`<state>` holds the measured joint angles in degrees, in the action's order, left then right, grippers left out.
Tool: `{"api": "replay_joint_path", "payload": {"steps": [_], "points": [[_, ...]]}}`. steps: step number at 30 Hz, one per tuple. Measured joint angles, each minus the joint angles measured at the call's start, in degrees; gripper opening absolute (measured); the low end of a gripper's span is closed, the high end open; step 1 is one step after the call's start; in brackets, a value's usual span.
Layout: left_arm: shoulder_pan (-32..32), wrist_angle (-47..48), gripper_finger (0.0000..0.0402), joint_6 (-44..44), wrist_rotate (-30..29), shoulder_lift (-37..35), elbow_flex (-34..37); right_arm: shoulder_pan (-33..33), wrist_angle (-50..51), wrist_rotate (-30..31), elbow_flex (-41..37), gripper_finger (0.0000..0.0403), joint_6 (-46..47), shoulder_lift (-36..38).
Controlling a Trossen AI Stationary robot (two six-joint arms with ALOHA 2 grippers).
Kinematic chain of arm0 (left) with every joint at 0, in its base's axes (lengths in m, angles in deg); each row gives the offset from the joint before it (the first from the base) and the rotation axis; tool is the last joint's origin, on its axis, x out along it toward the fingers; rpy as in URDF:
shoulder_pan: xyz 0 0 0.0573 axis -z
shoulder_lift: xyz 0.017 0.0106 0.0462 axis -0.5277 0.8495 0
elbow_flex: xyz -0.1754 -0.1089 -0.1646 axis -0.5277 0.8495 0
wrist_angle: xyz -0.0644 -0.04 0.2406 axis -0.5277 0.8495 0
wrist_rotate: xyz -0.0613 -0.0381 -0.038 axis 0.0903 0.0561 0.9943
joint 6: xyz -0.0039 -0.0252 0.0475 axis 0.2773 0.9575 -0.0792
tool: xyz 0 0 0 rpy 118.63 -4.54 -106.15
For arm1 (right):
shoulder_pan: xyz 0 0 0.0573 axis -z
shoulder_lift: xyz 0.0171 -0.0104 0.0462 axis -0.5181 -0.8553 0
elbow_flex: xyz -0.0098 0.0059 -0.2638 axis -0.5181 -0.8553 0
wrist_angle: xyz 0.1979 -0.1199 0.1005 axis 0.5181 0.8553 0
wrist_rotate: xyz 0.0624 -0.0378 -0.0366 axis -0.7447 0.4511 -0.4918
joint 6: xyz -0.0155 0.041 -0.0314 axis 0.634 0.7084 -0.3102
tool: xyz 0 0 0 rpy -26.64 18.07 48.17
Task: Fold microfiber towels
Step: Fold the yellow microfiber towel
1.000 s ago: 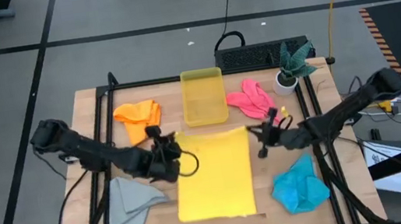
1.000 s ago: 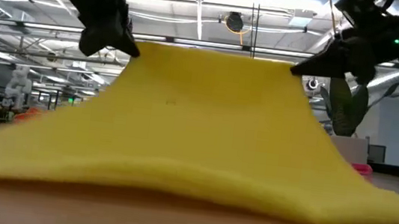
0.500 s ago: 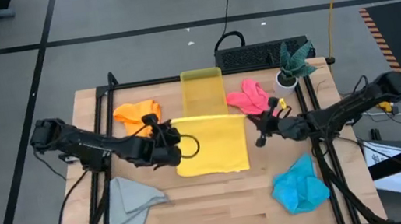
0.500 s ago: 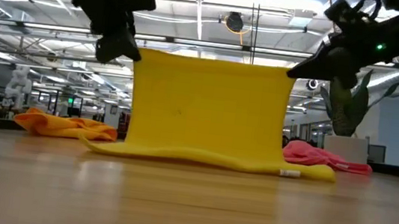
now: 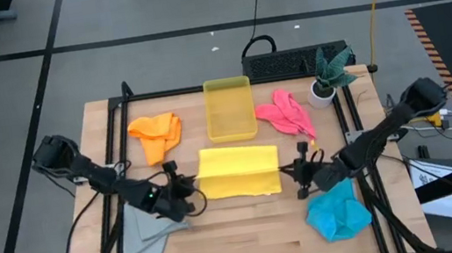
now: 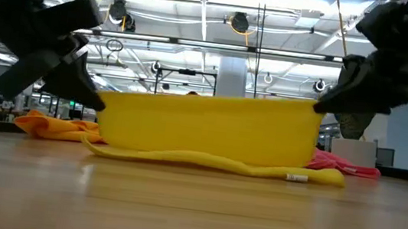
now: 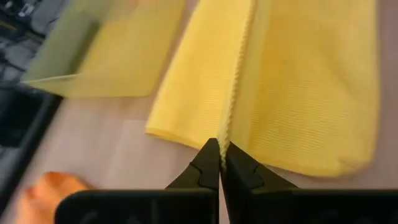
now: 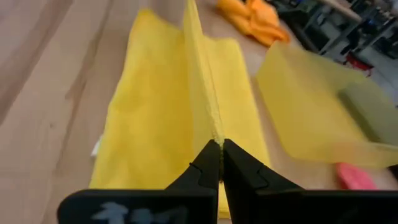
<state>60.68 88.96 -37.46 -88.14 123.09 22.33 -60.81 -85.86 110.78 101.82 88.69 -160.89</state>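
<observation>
The yellow towel (image 5: 237,171) lies at the table's middle, its lower layer flat on the wood and its upper edge (image 6: 209,100) raised and stretched between both grippers. My left gripper (image 5: 192,185) is shut on that edge's left corner, and my right gripper (image 5: 289,172) is shut on its right corner. From the raised edge the cloth hangs in a wall down to the table (image 6: 193,206). The orange (image 5: 156,132), pink (image 5: 286,113), blue (image 5: 337,210) and grey (image 5: 149,239) towels lie bunched around it. My left gripper pinches the left end of the towel's hemmed edge (image 7: 226,132) between its two fingertips, coming from the table's left and slanting down. That edge is lifted clear and runs straight to the other gripper; the cloth below hangs to the table. My right gripper pinches the right end of the same hemmed edge (image 8: 215,133) between its two fingertips, coming from the table's right and slanting a little down. The corner is held above the table, with the cloth falling away on the far side of the edge.
A translucent yellow bin (image 5: 230,108) stands just beyond the towel's far side, and a potted plant (image 5: 325,77) stands at the far right. A black frame (image 5: 229,83) borders the table. Bare wood shows along the near edge (image 5: 242,239).
Both grippers first carried the held edge up and toward the far edge, dragging the towel's near end along the table. They then came down and toward the near edge, so the held edge now hangs low over the lower layer, folding the towel over.
</observation>
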Motion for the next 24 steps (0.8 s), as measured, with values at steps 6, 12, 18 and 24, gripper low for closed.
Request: {"api": "replay_joint_path", "payload": {"steps": [6,12,18,24], "points": [[1.7,-5.7,0.0006,-1.0,3.1,0.0,2.7,-0.1,-3.2,-4.3,0.0,0.0002,0.7,-5.6],[2.2,-6.8,0.0004,-1.7,8.4,0.0,2.7,-0.3,-3.0,-8.8,0.0,0.0002,0.9,-6.0],[2.0,-10.3,0.0003,-6.6,0.8,0.0,2.3,-0.5,-2.7,0.4,0.0,0.0002,-6.4,-3.4],[1.2,-11.1,0.0008,-16.8,-10.8,0.0,0.0,-0.5,-3.4,18.0,0.0,0.0002,-19.7,0.9]]}}
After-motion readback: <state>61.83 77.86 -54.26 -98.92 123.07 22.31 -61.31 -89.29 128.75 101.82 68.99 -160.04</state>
